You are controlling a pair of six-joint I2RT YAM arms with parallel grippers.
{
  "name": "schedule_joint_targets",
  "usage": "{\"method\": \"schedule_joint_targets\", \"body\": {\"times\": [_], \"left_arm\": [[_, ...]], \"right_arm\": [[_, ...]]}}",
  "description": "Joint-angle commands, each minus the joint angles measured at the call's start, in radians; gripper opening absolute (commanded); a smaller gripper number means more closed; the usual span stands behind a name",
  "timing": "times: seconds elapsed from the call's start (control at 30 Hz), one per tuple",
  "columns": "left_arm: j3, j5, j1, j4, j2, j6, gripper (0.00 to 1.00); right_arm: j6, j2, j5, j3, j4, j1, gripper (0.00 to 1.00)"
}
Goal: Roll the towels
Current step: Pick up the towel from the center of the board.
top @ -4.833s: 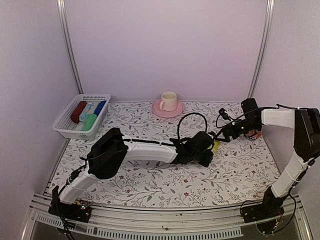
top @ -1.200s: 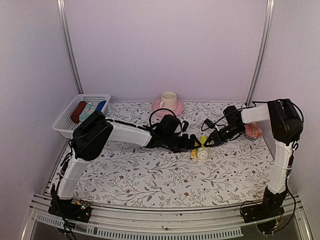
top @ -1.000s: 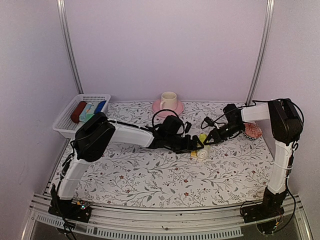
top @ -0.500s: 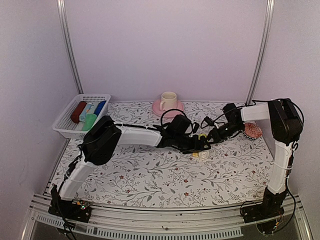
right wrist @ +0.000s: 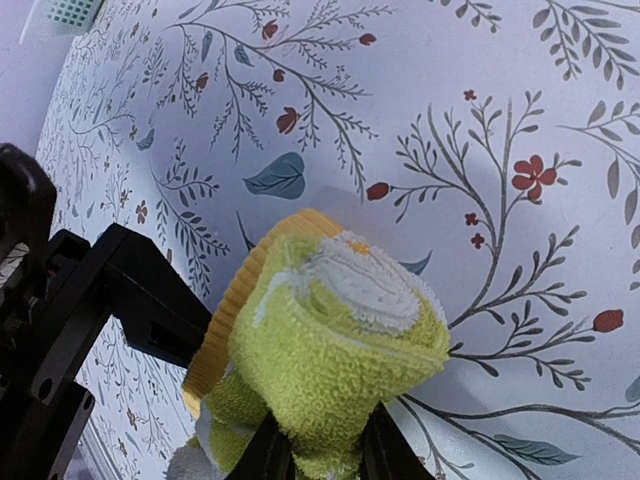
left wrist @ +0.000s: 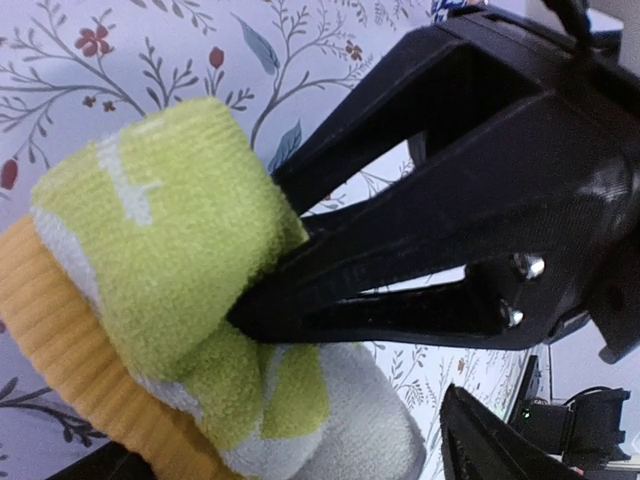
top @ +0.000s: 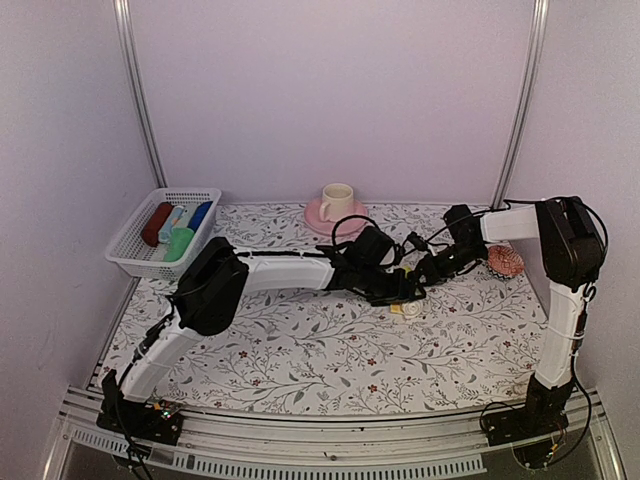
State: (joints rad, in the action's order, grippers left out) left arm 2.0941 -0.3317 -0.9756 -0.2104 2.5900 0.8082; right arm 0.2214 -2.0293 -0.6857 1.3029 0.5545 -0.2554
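Note:
The pale yellow and green printed towel [right wrist: 340, 340] is rolled into a short thick roll with an orange-yellow band [left wrist: 60, 340] along one side. My right gripper [right wrist: 325, 445] is shut on the roll's green end, one finger [right wrist: 268, 452] on each side. In the left wrist view those black fingers [left wrist: 400, 250] pinch the roll [left wrist: 170, 270]. My left gripper [left wrist: 290, 445] stands open around the roll's other end, with a gap at its right finger [left wrist: 490, 440]. From above, both grippers [top: 400, 290] [top: 425, 275] meet over the roll [top: 408, 308]. The plain green towel [top: 180, 243] lies rolled in the basket.
A white basket [top: 130, 255] at the back left holds dark red and blue rolls beside the green one. A pink saucer with a cream cup [top: 337, 205] stands at the back centre. A small reddish object [top: 505, 262] lies by the right arm.
My left arm has barely moved, and its gripper still covers part of the roll. The right gripper has moved down and closed on the roll.

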Motion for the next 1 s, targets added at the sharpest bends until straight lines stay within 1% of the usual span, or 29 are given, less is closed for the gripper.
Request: {"method": "schedule_joint_targets", "body": {"times": [0.0, 0.1, 0.23, 0.27, 0.33, 0.37, 0.4, 0.43, 0.53, 0.57, 0.67, 0.77, 0.8, 0.87, 0.9, 0.93, 0.97], "left_arm": [[-0.074, 0.029, -0.027, -0.179, 0.122, 0.031, 0.8], [-0.104, 0.018, -0.025, -0.145, 0.114, 0.049, 0.7], [-0.14, 0.003, -0.024, -0.116, 0.1, 0.062, 0.54], [-0.15, 0.002, -0.024, -0.111, 0.095, 0.063, 0.48], [-0.179, -0.001, -0.024, -0.093, 0.079, 0.067, 0.41], [-0.194, -0.001, -0.023, -0.084, 0.071, 0.07, 0.35], [-0.208, -0.001, -0.024, -0.073, 0.061, 0.072, 0.33], [-0.223, -0.002, -0.024, -0.063, 0.053, 0.073, 0.27], [-0.265, -0.008, -0.024, -0.038, 0.027, 0.072, 0.02], [-0.276, -0.006, -0.023, -0.036, 0.018, 0.07, 0.0], [-0.318, 0.0, -0.025, -0.027, -0.015, 0.053, 0.0], [-0.377, 0.018, -0.027, -0.025, -0.084, 0.005, 0.0], [-0.401, 0.028, -0.027, -0.023, -0.115, -0.015, 0.0], [-0.462, 0.062, -0.024, -0.018, -0.182, -0.067, 0.0], [-0.493, 0.075, -0.021, -0.016, -0.217, -0.1, 0.0], [-0.53, 0.086, -0.018, -0.013, -0.257, -0.131, 0.0], [-0.577, 0.086, -0.011, -0.009, -0.297, -0.166, 0.0]], "right_arm": [[-0.011, 0.005, 0.002, 0.008, 0.007, -0.021, 0.24], [-0.01, 0.009, 0.002, 0.004, 0.007, -0.021, 0.24], [-0.007, 0.012, -0.002, 0.005, 0.008, -0.021, 0.27], [-0.007, 0.012, -0.003, 0.003, 0.008, -0.022, 0.28], [-0.005, 0.013, -0.004, 0.003, 0.007, -0.022, 0.29], [-0.005, 0.015, -0.005, 0.003, 0.008, -0.022, 0.3], [-0.004, 0.016, -0.009, 0.003, 0.009, -0.021, 0.3], [-0.003, 0.018, -0.012, 0.003, 0.01, -0.021, 0.31], [0.012, 0.03, -0.028, 0.004, 0.019, -0.019, 0.39], [0.021, 0.036, -0.035, 0.008, 0.027, -0.016, 0.42], [0.062, 0.064, -0.063, 0.013, 0.054, 0.001, 0.52], [0.101, 0.088, -0.099, 0.021, 0.084, 0.033, 0.59], [0.11, 0.097, -0.11, 0.023, 0.091, 0.043, 0.64], [0.134, 0.116, -0.128, 0.022, 0.104, 0.062, 0.74], [0.148, 0.124, -0.135, 0.024, 0.114, 0.066, 0.81], [0.157, 0.134, -0.136, 0.024, 0.121, 0.067, 0.98], [0.167, 0.142, -0.135, 0.024, 0.126, 0.067, 0.99]]}}
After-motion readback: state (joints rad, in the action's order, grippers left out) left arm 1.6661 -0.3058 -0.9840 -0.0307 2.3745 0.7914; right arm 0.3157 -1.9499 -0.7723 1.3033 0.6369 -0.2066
